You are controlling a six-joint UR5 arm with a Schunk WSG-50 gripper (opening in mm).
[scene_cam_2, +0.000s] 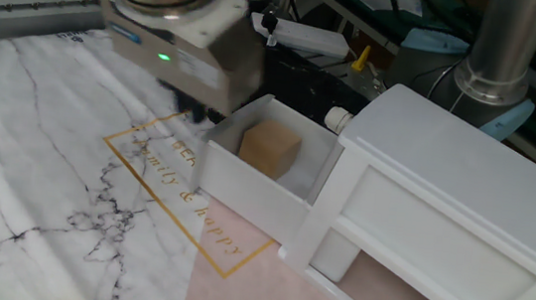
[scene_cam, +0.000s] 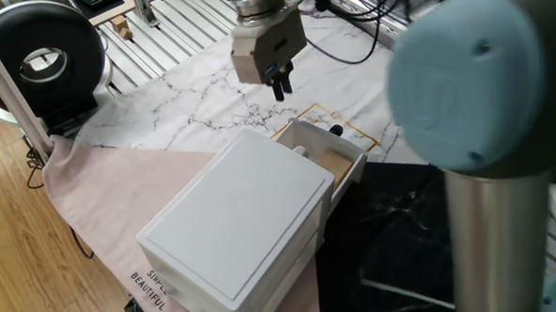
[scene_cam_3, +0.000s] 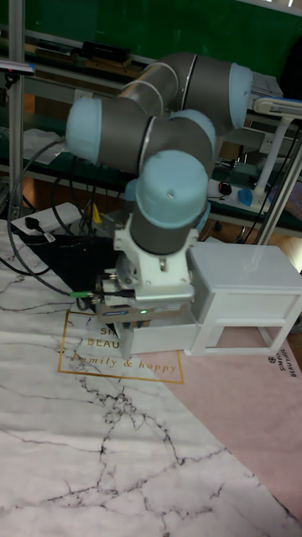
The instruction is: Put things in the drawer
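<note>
My jaws [scene_cam: 280, 83] hang over the marble worktop [scene_cam_2: 40, 136], left of the drawer [scene_cam_2: 245, 183] and clear of it. They hold nothing; the two dark fingers look close together, but I cannot tell whether they are fully shut (in the other fixed view my own body hides them).

Next over, the drawer stands pulled out of the cabinet [scene_cam_2: 444, 188], and the cube [scene_cam_2: 269, 149] sits inside it, upright, near the front and close to the front panel. So the thing is where the task wants it, I judge.

What is left, as I read it, is pushing the drawer shut, and there the trouble lies. If I come in too low I could catch the front panel's top edge and tip or drag the whole light cabinet across the cloth [scene_cam: 110, 182] instead of sliding the drawer. A push off to one side could skew and jam it.
</note>
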